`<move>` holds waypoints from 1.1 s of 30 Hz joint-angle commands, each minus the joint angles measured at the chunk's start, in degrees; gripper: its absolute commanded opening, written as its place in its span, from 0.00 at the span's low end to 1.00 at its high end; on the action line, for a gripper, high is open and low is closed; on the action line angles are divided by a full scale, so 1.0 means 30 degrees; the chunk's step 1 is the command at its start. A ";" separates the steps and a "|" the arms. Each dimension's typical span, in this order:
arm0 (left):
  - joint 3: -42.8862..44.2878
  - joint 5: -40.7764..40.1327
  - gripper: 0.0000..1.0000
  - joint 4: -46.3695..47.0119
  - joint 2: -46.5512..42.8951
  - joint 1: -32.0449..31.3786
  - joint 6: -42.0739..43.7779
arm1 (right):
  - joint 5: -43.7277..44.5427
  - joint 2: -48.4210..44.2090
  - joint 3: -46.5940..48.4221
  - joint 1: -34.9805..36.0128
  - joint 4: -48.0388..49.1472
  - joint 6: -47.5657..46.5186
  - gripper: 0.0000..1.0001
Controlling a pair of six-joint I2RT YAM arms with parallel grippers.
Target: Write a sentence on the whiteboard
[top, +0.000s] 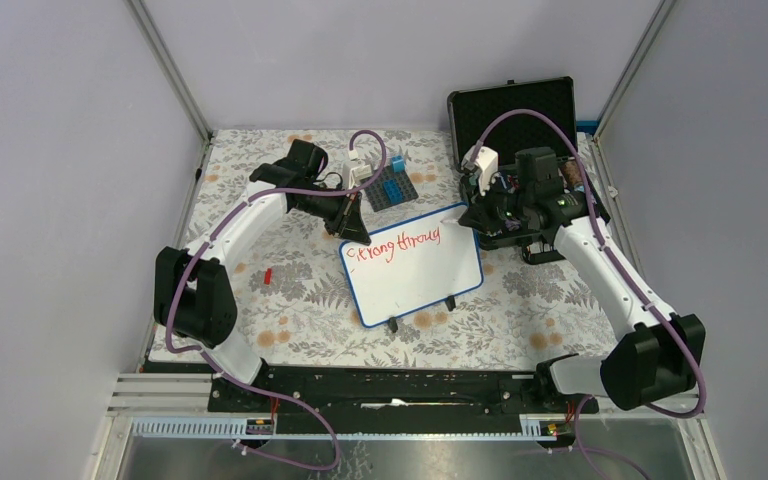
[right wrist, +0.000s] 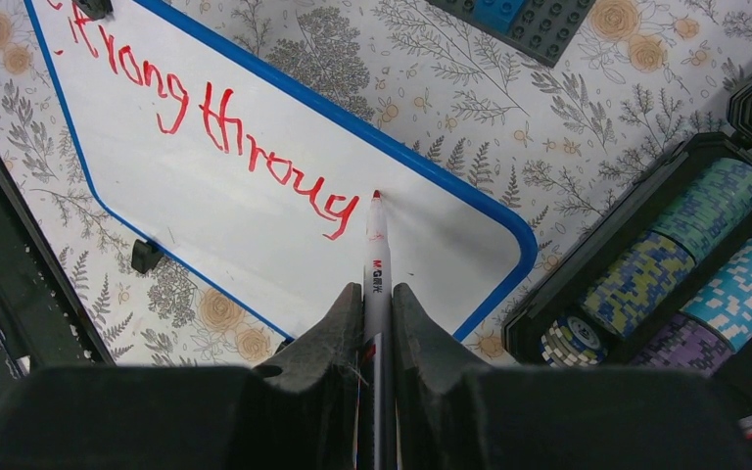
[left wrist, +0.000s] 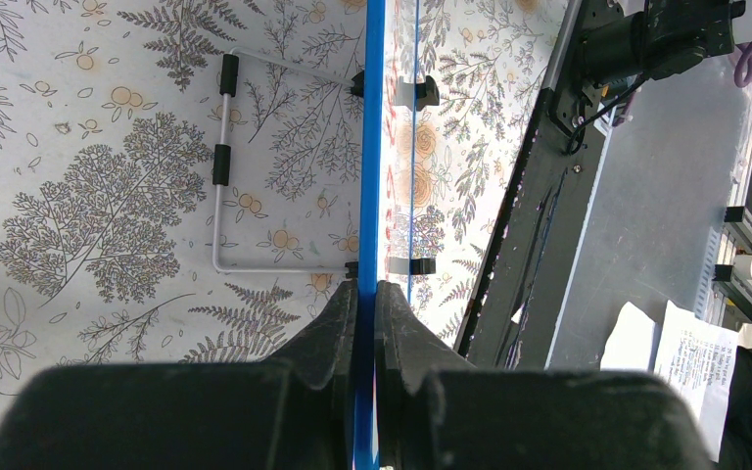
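Two arms meet at the whiteboard point(top: 412, 268), which sits at the middle of the table between them. Its long axis runs left to right, skewed so that the right end lies farther from the arm bases than the left. Red writing follows the far long edge and reads "strong throug" from the arms' side. Small black feet point(top: 392, 325) stick out along the near long edge.

The left gripper point(top: 348, 232) is clenched on the blue rim at the board's far left corner. In the left wrist view that rim runs edge-on, straight away from the closed fingers point(left wrist: 338, 323), and a bent wire stand point(left wrist: 217, 196) with black sleeves shows to one side of it.

The right gripper point(top: 474, 205) grasps a marker point(right wrist: 376, 259), squeezed between both fingers and pointing away from the wrist. The marker's red tip touches the white face just past the last letter, near the far right rounded corner.

A cloth point(top: 290, 300) printed with grey ferns and orange blossoms covers the table. A grey and blue studded building plate point(top: 390, 187) lies just beyond the board. A small red piece point(top: 268, 275) lies to the left, well apart from it. An open black case point(top: 513, 110) stands at the far right, with stacks of poker chips point(right wrist: 646, 264) inside. Pale lilac walls point(top: 60, 150) with metal corner posts close in three sides, and a black rail point(top: 390, 385) runs along the near edge.
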 commanded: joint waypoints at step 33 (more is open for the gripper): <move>0.0083 -0.0870 0.00 0.0599 0.0363 -0.0279 0.0502 | -0.0006 -0.0862 -0.1291 -0.0054 0.0731 -0.0256 0.00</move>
